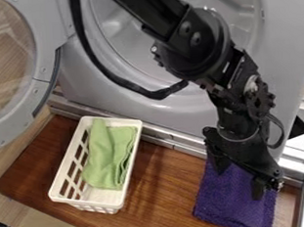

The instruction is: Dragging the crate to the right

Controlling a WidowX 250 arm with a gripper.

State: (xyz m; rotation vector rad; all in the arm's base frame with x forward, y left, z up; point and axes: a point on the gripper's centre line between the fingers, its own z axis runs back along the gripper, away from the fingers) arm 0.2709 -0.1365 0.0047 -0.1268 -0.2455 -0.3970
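gripper [239, 184] fingers parted, the lone arm hangs over the purple cloth [236, 205], and the white crate [99, 206] lies well apart from it, off to the view's left and slightly up. the crate sits upright on the brown board [163, 193], green cloth [108, 155] inside, its long axis slanting steeply from lower left to upper right, so the coming reach probably runs leftward, across that length, to its near long side.

The green cloth [108, 155] hides much of the floor inside the crate [92, 202]; the jaws cover some purple cloth [229, 200]; the left edge crops the door [43, 49].
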